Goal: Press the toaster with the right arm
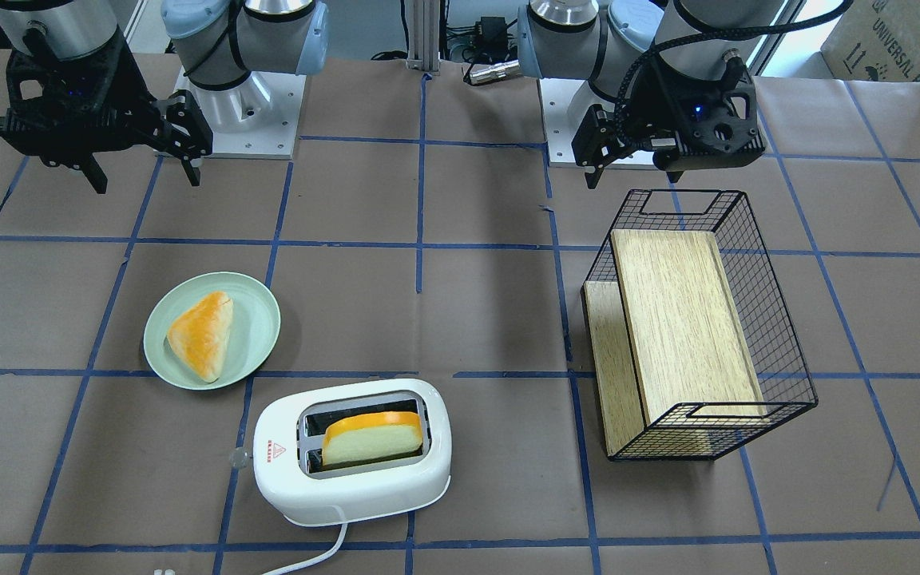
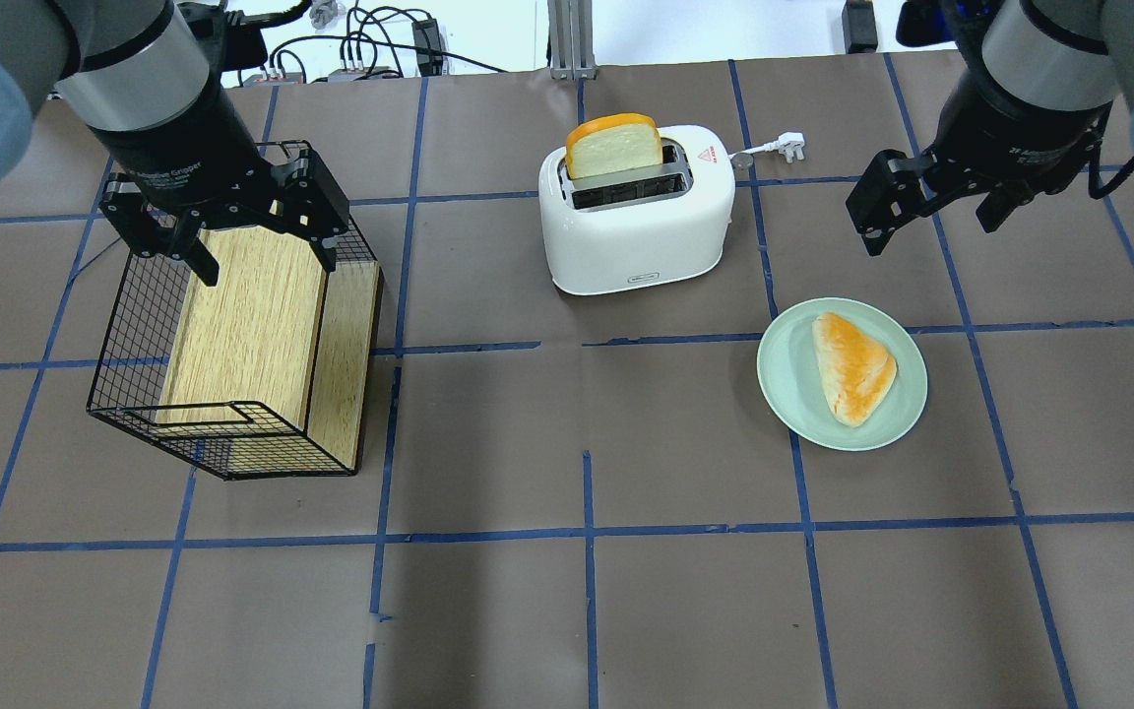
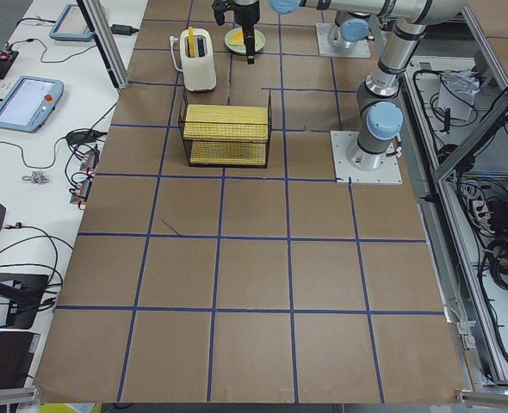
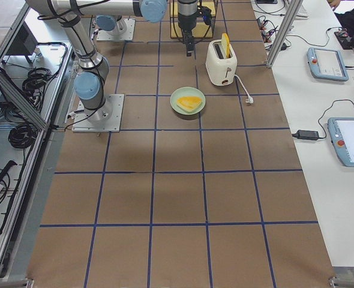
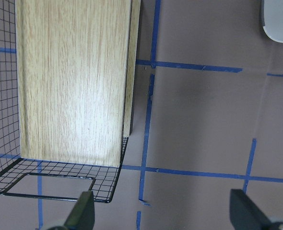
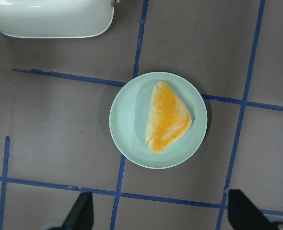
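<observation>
Plainly, the press has not begun, and the risks lie in the reach. From the front, the right arm (image 1: 69,88) hangs near its base with the right jaws apart and empty. It is well apart from the toaster (image 1: 352,479), which stands at the operators' side of the desk (image 1: 492,319) with a slice (image 1: 372,435) high in one slot. The lever (image 1: 238,458) is a tiny knob on the end toward that arm, so a slightly off approach would likely strike the rounded shell instead. From overhead, the plate (image 2: 784,389) with its pastry (image 2: 854,366) lies near the toaster on the arm's side, and a low sweep could clip it. The left arm (image 2: 163,118) hovers over the basket (image 2: 124,335), left jaws apart, out of the way. The left end view adds little beyond the toaster standing past the basket. From the right end, the cord (image 4: 242,86) lies loose and the body looks light, so a push with sideways lean may skid or tip it. The left wrist view shows only the basket and a toaster corner. The right wrist view looks down on the plate. Spread as they are, the jaws could straddle the knob and slip off.
</observation>
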